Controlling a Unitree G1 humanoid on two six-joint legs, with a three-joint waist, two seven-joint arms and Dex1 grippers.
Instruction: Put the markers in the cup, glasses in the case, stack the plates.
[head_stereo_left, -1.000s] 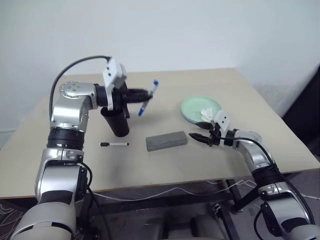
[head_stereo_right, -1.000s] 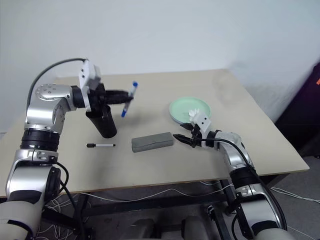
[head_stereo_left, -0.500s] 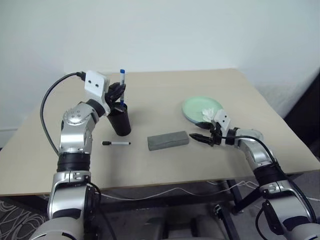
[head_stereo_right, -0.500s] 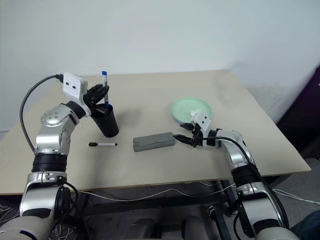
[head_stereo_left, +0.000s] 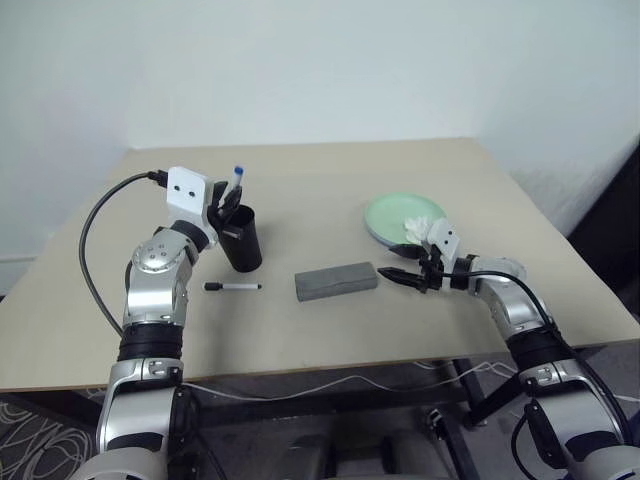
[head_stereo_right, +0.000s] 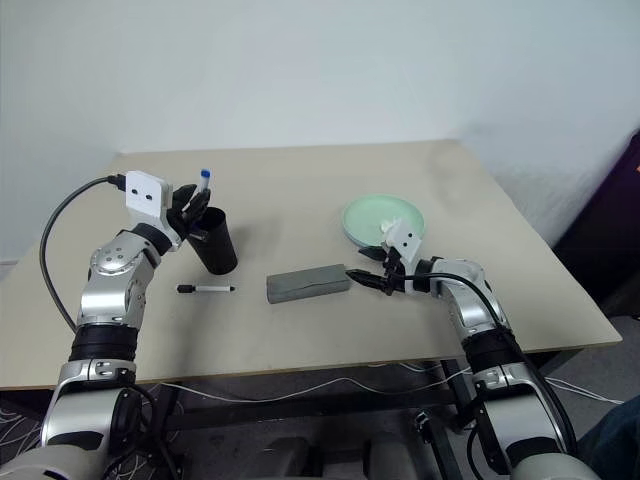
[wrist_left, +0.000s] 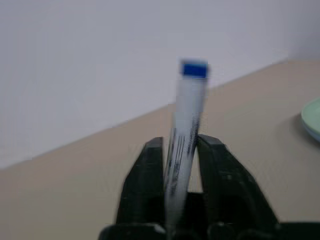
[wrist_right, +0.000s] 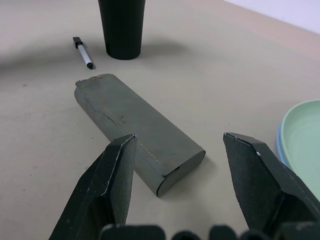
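I am working on the first step, getting the markers into the cup. My left gripper (head_stereo_left: 226, 203) is hanging at the cup's (head_stereo_left: 241, 241) rim, at about 10 o'clock from it, with the blue-capped marker (head_stereo_left: 235, 182) standing upright between my fingers (wrist_left: 147, 172), cap on top and lower end inside the cup's mouth. In the wrist view the two fingers are flanking the barrel closely, but whether they are pinching it or already letting go I cannot tell.

The black-capped marker (head_stereo_left: 231, 287) is lying flat on the table (head_stereo_left: 330, 180), just beside the cup at its 6 o'clock, untouched. So my next move, I judge, is to be sure the blue one is dropping free, then lift clear of the rim without knocking the cup and come down on that second marker with a low, level pinch, since it is thin and lying flat.

Further right, the case (head_stereo_left: 336, 281) is sitting shut near the table's middle. My right gripper (head_stereo_left: 397, 274) is hovering just beside its end at 3 o'clock, fingers (wrist_right: 116, 172) spread wide and gripping nothing, pointing along the case. At 1 o'clock from the case, the mint green plate (head_stereo_left: 392, 214) is lying on a light blue one whose edge is peeking out, with a small white lumpy object (head_stereo_left: 414, 229) on top, so the stacking looks done. I am not spotting the glasses on the table.
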